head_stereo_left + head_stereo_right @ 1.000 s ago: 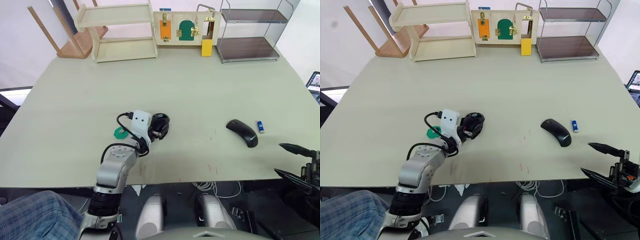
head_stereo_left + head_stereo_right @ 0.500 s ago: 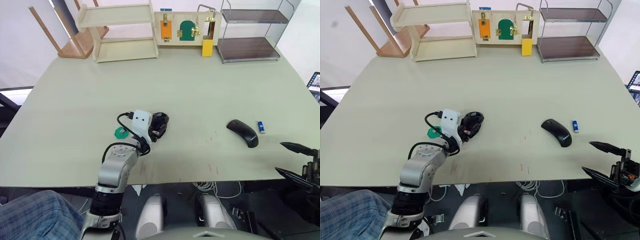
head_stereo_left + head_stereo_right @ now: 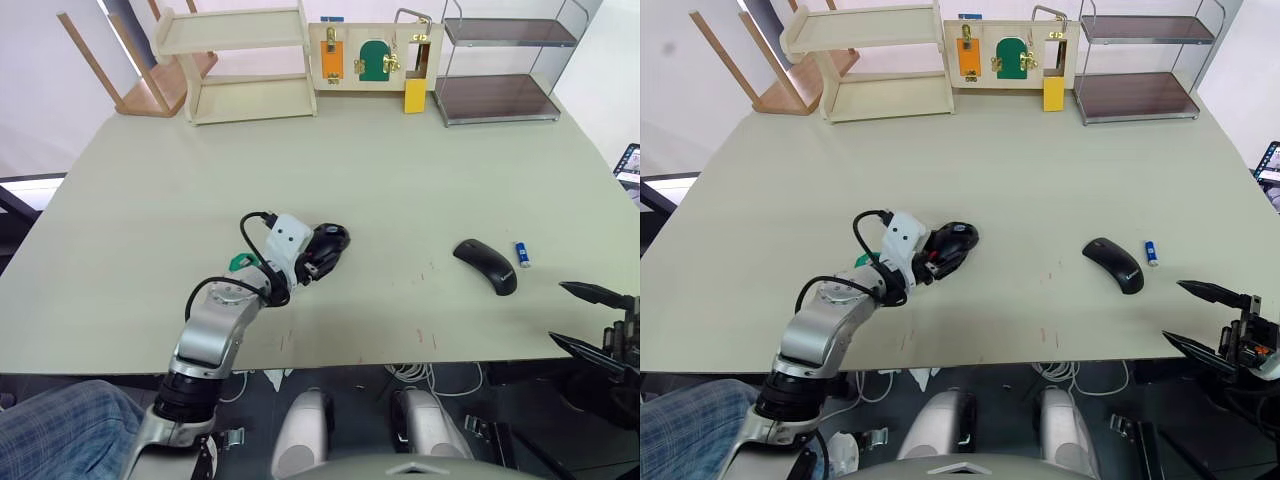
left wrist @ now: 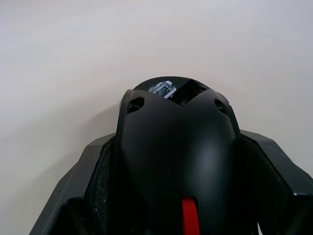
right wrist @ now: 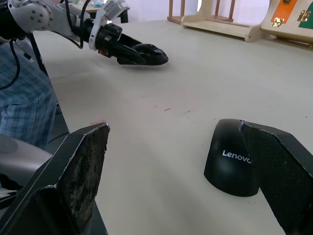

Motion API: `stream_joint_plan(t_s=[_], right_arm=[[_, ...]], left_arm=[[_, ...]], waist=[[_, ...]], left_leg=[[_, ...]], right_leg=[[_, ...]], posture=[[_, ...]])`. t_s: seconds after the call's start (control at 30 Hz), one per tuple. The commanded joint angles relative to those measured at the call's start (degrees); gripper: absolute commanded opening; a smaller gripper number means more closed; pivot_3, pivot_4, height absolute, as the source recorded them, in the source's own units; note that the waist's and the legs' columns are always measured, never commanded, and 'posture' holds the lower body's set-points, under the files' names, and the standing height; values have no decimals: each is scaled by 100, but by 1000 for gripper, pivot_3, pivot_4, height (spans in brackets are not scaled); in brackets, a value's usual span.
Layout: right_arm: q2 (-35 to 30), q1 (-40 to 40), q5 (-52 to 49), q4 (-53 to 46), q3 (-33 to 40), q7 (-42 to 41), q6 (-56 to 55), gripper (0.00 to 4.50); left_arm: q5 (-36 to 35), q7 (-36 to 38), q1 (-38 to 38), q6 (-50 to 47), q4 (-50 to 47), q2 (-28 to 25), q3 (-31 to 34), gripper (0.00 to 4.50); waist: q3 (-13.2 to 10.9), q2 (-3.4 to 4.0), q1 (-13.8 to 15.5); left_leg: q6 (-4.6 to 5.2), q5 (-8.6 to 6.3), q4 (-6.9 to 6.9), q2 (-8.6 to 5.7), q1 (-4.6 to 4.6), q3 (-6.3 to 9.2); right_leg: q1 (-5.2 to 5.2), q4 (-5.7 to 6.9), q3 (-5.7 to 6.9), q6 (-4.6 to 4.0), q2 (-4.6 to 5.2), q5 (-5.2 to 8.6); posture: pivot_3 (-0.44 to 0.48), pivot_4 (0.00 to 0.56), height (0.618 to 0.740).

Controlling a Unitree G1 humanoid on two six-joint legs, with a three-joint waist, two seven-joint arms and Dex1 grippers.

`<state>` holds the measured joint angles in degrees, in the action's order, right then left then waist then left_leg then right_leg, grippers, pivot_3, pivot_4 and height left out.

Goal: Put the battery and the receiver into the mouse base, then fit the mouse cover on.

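Left gripper (image 3: pixel 318 258): my arm's stretched low over the table (image 3: pixel 400 180), fingers clamped round the mouse base (image 3: pixel 330 243).
Right gripper (image 3: pixel 590 320): hanging off the near table edge, fingers spread wide.
Mouse cover (image 3: pixel 486 265): lying flat ahead of my right gripper.
Battery (image 3: pixel 521 253): just beside the cover.

Left end effector (image 3: pixel 943 254) clamped on the mouse base (image 3: pixel 955 243)

Well to its right lie the mouse cover (image 3: pixel 1113 264) and battery (image 3: pixel 1151 253), just ahead of the spread right end effector (image 3: pixel 1196 316).
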<state>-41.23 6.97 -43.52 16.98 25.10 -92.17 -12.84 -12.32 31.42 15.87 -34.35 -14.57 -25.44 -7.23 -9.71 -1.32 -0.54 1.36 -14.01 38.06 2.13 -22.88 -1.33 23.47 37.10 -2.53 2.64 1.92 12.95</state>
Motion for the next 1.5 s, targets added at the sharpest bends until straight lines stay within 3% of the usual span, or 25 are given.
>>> stream_joint_plan(t_s=[0.03,0.4,0.83,1.13,1.27,1.5], right_arm=[[4,-18,-130,-67,77,-33,-55,4500],[71,-17,-83,-178,164,-33,-19,4500],[86,21,-10,-286,265,29,33,4500],[167,-190,682,-262,263,1615,117,4500],[208,-316,1491,-282,151,3005,298,4500],[670,-402,1899,-1004,44,4820,1183,4500]], left_arm=[[-241,968,245,293,-294,-271,-367,2969],[-203,2615,730,572,11,-692,-1362,2969],[473,2863,865,847,503,-632,-1964,2969],[648,2947,901,997,822,-552,-1987,2969],[696,3009,888,1002,827,-562,-2015,2969],[719,3021,882,984,797,-562,-2001,2969]], waist=[[-1,-2,-2],[-1,3,-8],[-2,4,-2],[6,16,14],[9,21,46],[14,31,43]], left_leg=[[0,0,0,0,0,-1],[0,0,0,0,0,0],[1,0,2,0,0,1],[1,0,5,0,0,0],[1,0,5,-1,0,1],[1,0,6,0,0,1]], right_leg=[[0,0,-1,0,0,0],[0,1,-1,0,-2,1],[0,1,-1,7,-1,5],[-1,1,-1,3,0,3],[-1,1,0,10,0,7],[-1,6,-2,10,-1,7]], posture=[[0,150,740],[0,150,740],[0,150,740],[0,150,740],[0,150,740],[0,150,740]])
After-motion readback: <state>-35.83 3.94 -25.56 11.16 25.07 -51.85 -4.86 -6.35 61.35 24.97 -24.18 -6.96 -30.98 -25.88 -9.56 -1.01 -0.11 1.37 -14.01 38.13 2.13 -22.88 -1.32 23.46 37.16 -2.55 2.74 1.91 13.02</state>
